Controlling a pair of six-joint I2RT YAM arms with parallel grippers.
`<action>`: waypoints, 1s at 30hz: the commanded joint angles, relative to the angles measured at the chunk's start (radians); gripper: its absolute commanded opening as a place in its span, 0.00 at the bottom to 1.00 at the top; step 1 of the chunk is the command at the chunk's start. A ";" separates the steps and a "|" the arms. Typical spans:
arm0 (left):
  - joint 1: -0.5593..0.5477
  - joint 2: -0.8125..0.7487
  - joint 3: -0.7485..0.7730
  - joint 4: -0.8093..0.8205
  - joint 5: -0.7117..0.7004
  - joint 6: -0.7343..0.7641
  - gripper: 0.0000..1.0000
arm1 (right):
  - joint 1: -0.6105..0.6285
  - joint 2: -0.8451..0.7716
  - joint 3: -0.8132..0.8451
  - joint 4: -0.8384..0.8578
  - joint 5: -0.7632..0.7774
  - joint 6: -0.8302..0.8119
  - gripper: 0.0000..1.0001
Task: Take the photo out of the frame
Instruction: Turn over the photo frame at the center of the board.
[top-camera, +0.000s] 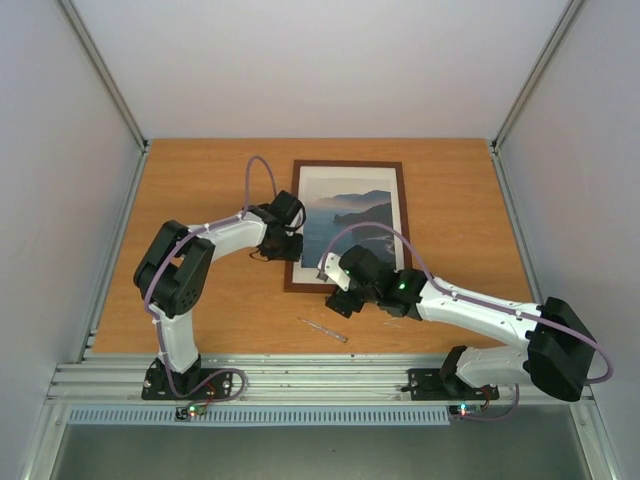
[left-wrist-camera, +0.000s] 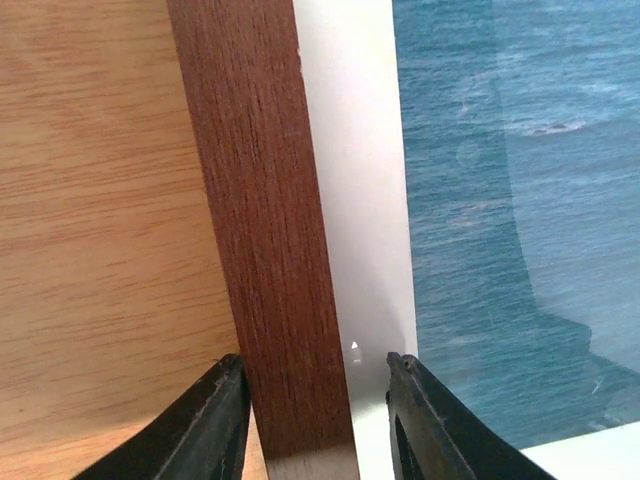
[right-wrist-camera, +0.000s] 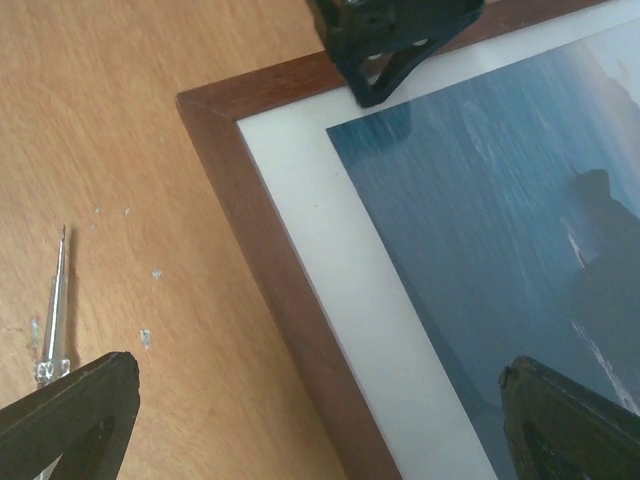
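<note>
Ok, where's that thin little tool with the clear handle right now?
In the top view the thin tool lies flat on the table, between the arm bases and the frame's near edge, touching neither.

The bench (top-camera: 200, 180) has an orange-brown wood-grain top, enclosed left, rear and right by plain pale wall panels (top-camera: 320, 60). Aluminium profiles (top-camera: 105, 70) line the panel joints; a ribbed aluminium rail (top-camera: 320, 372) borders the near edge. Lighting is even.

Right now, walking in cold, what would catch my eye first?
A sea photo in a reddish-brown frame lies face up on the table. The left tool straddles the frame's left rail, while the right tool hangs wide open over its near left corner. A screwdriver lies nearby.
</note>
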 joint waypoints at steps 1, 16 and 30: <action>-0.024 -0.012 -0.024 -0.008 0.016 -0.012 0.36 | 0.045 0.024 -0.024 0.049 0.078 -0.067 0.98; -0.025 -0.045 0.002 -0.027 0.006 -0.012 0.00 | 0.137 0.136 -0.109 0.221 0.203 -0.154 0.98; -0.026 -0.120 0.023 -0.051 0.004 -0.031 0.00 | 0.175 0.261 -0.175 0.450 0.393 -0.188 0.96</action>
